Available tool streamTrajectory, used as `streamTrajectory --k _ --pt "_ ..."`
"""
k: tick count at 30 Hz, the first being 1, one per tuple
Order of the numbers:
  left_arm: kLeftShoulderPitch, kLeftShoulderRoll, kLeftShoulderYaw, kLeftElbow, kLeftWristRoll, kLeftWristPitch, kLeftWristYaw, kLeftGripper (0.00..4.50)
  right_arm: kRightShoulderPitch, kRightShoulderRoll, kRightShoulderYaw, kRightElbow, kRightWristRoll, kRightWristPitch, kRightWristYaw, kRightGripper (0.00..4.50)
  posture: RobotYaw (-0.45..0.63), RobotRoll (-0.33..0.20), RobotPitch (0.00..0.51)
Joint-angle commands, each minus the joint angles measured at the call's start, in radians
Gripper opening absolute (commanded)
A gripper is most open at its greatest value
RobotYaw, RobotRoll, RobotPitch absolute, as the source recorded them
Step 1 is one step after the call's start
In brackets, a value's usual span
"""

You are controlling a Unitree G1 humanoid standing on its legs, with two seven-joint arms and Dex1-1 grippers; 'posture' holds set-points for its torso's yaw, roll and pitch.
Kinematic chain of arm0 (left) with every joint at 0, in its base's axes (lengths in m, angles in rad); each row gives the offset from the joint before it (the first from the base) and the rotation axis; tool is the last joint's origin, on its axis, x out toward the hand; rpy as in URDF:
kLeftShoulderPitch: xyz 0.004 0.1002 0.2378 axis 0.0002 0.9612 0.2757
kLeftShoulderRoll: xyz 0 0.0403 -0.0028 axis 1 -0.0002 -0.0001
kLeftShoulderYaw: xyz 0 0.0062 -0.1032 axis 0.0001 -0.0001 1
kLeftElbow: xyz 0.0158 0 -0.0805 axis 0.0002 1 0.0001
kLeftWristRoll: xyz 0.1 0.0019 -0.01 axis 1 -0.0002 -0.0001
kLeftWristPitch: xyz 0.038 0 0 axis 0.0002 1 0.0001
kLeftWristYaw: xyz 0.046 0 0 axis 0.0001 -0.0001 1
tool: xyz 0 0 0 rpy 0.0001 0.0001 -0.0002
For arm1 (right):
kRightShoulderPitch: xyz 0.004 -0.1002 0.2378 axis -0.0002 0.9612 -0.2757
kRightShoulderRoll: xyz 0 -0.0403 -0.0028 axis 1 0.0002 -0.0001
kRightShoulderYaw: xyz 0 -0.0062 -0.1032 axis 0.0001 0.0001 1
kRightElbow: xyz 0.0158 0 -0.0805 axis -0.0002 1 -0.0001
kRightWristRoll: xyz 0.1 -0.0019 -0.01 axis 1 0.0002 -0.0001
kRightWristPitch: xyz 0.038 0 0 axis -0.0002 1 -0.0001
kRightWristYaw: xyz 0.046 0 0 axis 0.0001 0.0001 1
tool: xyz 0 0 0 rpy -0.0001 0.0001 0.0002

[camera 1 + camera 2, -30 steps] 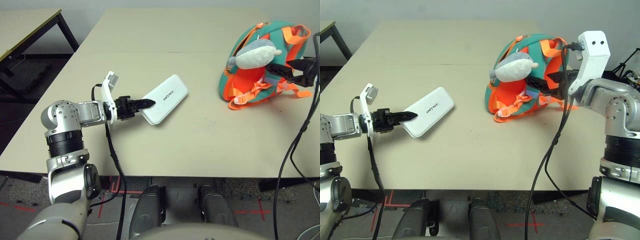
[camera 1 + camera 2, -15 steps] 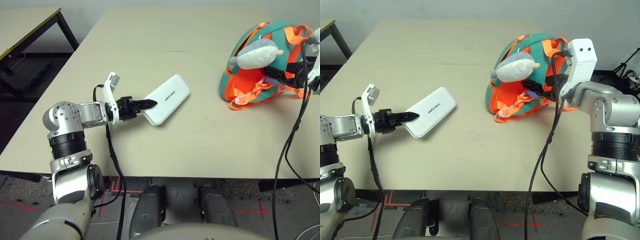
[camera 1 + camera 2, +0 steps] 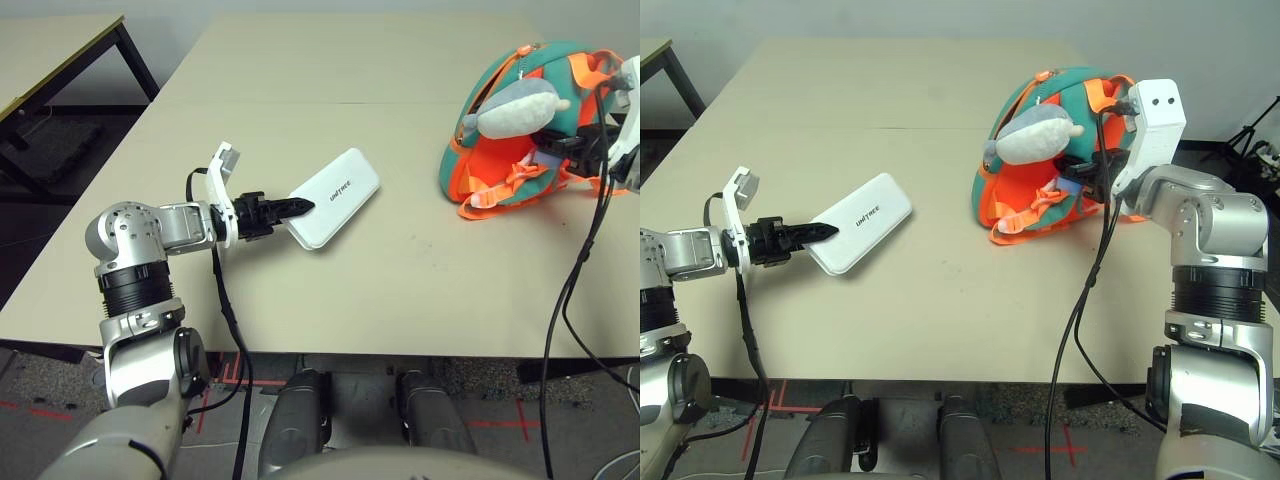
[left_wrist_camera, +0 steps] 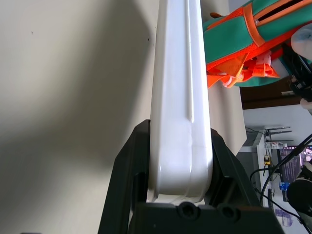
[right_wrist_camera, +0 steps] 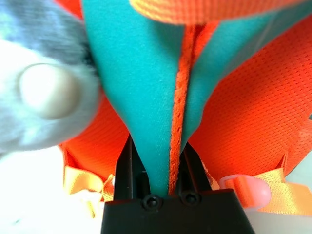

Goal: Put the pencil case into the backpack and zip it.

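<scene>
The white pencil case (image 3: 335, 198) is held slanted above the table's left half. My left gripper (image 3: 295, 207) is shut on its near end, and the left wrist view shows the case's edge (image 4: 178, 97) clamped between both fingers (image 4: 126, 180). At the right stands the teal and orange backpack (image 3: 1018, 100), with its grey plush shark charm (image 3: 1035, 135) on the front. My right gripper (image 3: 1090, 185) is at the backpack's right side, shut on a teal fold with orange trim (image 5: 146, 97).
A second table (image 3: 60, 50) stands off to the far left. Black cables (image 3: 1090, 300) hang from my right arm over the table's front edge. Bare tabletop (image 3: 400, 270) lies between the case and the backpack.
My right gripper has moved in on the backpack and shut on its teal fold. The left arm and the pencil case have stayed still.
</scene>
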Motion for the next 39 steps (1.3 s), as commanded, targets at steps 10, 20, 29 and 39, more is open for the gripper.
streamTrajectory --k 10,20,29,39 --pt "-0.085 0.064 -0.117 0.121 0.051 -0.048 -0.088 1.45 0.074 -0.103 -0.207 -0.482 0.263 0.409 0.011 0.19 -0.10 0.000 0.094" --pt "-0.167 0.085 -0.244 0.273 0.116 -0.146 -0.200 1.45 0.003 -0.150 -0.361 -0.647 0.546 0.663 -0.009 0.19 -0.20 0.000 0.092" --pt "-0.216 0.068 -0.313 0.388 0.172 -0.224 -0.283 1.45 0.249 -0.472 -0.513 -0.539 1.314 0.508 -0.328 0.19 -0.27 0.000 0.093" --pt "-0.252 0.118 -0.337 0.356 0.192 -0.209 -0.347 1.45 0.794 -0.458 -0.672 -0.709 1.499 0.281 -0.566 0.19 -0.22 0.000 0.111"
